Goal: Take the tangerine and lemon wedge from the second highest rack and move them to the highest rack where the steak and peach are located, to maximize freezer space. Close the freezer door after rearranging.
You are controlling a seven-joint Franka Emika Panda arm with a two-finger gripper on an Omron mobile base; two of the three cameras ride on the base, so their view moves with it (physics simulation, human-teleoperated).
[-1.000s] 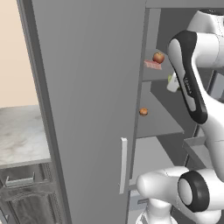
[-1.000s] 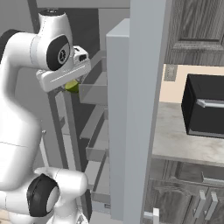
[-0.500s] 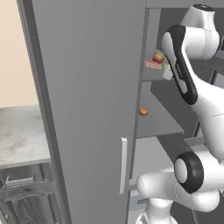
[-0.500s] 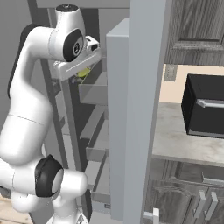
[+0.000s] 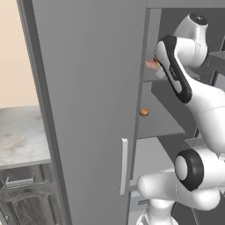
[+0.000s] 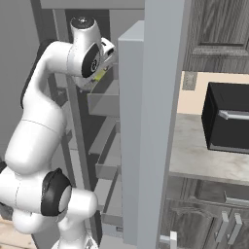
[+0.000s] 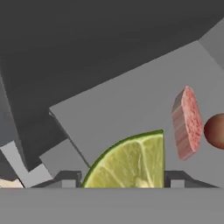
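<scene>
One tangerine [image 5: 144, 112] shows leftward; hand view shows tool [image 7: 122, 180] gripping lemon wedge [image 7: 129, 162].

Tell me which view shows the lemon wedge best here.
The hand view: the lemon wedge sits large between the gripper fingertips, cut face and rind plain. The right base view gives a small yellow-green sliver beside the hand; the left base view also shows a small sliver.

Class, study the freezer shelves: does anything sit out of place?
The tangerine sits alone on the lower rack, away from the steak and peach above. The lemon wedge is held in the gripper, over their rack.
</scene>
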